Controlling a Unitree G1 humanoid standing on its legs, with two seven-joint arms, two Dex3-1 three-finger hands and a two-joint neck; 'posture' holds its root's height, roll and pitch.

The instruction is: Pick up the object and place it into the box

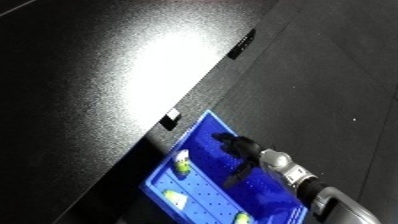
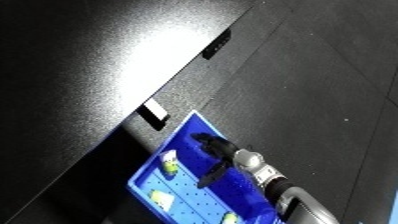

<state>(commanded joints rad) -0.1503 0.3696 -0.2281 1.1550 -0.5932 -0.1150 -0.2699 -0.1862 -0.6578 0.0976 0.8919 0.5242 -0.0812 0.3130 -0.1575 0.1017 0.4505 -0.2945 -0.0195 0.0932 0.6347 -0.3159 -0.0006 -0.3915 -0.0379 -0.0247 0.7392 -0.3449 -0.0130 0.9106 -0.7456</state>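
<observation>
- The tabletop [image 1: 133, 75] is dark and fills the left.
- The blue bin [image 1: 209, 131] sits at its edge, holding small yellow-white objects [image 1: 181, 162].
- The right robot hand [image 1: 238, 147] hangs over the bin, the nearest object at its nine o'clock; whether its fingers hold anything, I cannot tell.
- No left robot hand shows.

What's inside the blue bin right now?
The blue bin holds three small yellow-white objects. The right hand hangs over it, hiding part of the floor beneath.
</observation>
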